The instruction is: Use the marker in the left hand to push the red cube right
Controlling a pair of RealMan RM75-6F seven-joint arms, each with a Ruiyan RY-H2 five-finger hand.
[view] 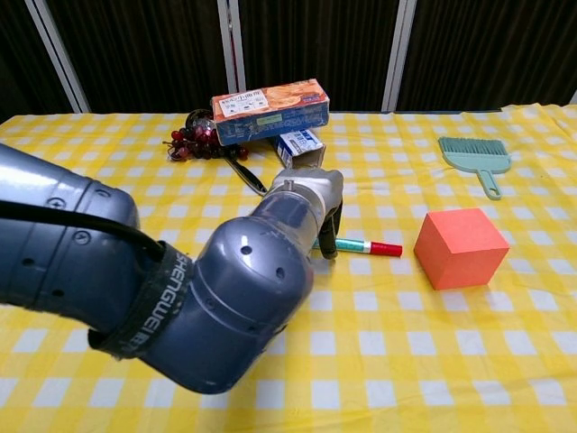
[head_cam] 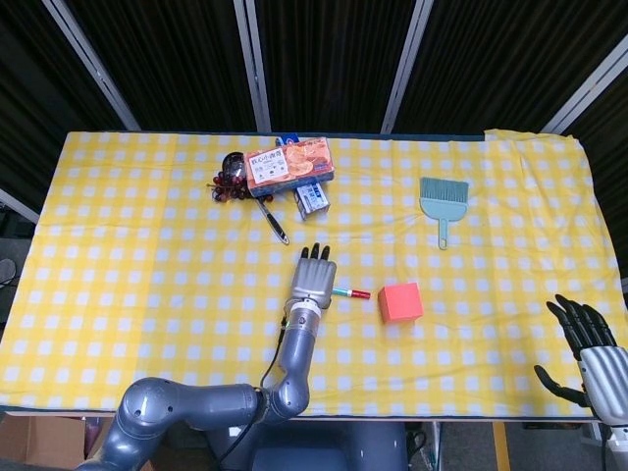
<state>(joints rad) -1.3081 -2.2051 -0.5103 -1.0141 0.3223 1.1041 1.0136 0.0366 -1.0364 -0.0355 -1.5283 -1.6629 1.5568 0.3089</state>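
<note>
Yellow-and-white checked cloth worktop [head_cam: 118, 226] is carrying everything.

Far side, around 11 o'clock from the left hand: a bunch of dark red grapes [head_cam: 222, 186] with a metal spoon with a black handle [head_cam: 257, 201] lying just beside it, handle running toward 5 o'clock. An orange cracker box [head_cam: 288, 165] is sitting next to the grapes, and a small blue-and-white carton [head_cam: 311, 200] is touching its near edge.

Left hand [head_cam: 312, 278] is sitting near mid-worktop, back of the hand up in the head view, fingers pointing to 12 o'clock. It is holding a green, white and red marker [head_cam: 350, 292] low against the cloth; chest view shows the fingers [view: 330, 236] curled down around the marker's green end. Marker is lying roughly level, red tip pointing to 3 o'clock.

Red cube [head_cam: 399, 301] is sitting on the cloth at 3 o'clock from the left hand, just right of worktop centre. Marker tip is near it but apart – a visible strip of cloth is showing between tip and cube in both views.

A teal plastic hand brush [head_cam: 443, 199] is lying at 1 o'clock from the cube, well apart, bristles toward the far edge.

Right hand [head_cam: 586, 339] is hanging at the near right corner, above the worktop, fingers spread and holding nothing.
</note>
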